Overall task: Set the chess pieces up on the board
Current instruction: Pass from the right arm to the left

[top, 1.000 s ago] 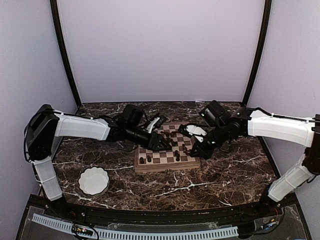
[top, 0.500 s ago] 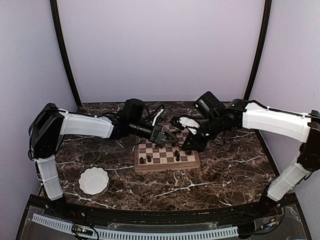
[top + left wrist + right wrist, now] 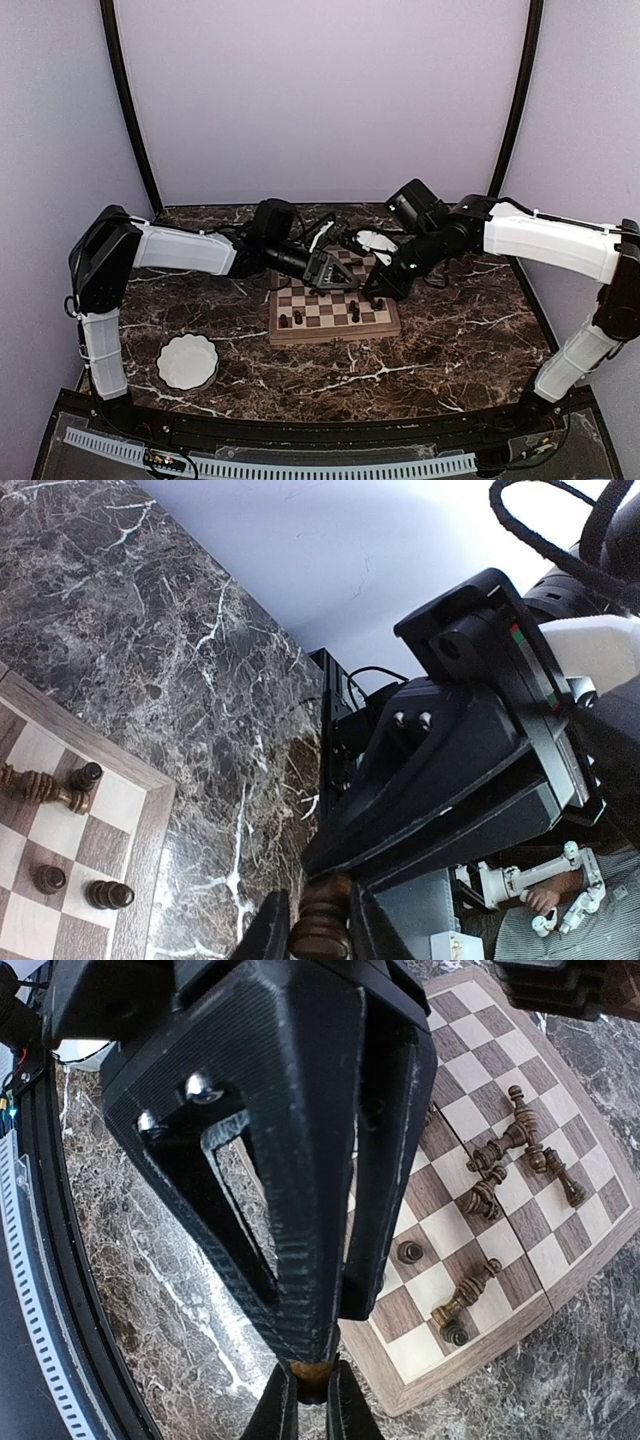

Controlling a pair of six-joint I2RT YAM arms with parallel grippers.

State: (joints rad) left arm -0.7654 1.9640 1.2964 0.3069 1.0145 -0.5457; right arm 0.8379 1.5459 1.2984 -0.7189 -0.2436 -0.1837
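Left wrist view: your left gripper (image 3: 318, 942) is closed on a turned dark chessman (image 3: 320, 920). Its ringed body is pinched between the two fingers, and it hangs above the marble table (image 3: 150, 630), with the board's corner at 8 o'clock in that frame.

In the right wrist view your right gripper (image 3: 310, 1392) has its jaws pressed together. The same piece (image 3: 311, 1367) is nipped at the very tips; you cannot tell its kind.

From the top view, both grippers hang over the board (image 3: 335, 334), the left just right of its middle and the right near 2 o'clock, their fingertips meeting at the same piece. Holding this high likely keeps you off the loose pieces (image 3: 505, 1145), several of which lie on their sides around the board's middle. The white bowl (image 3: 187, 361) sits at 7 o'clock of the board, well apart.

By my reading, set-up is barely begun, so stand the held piece upright on its own square.
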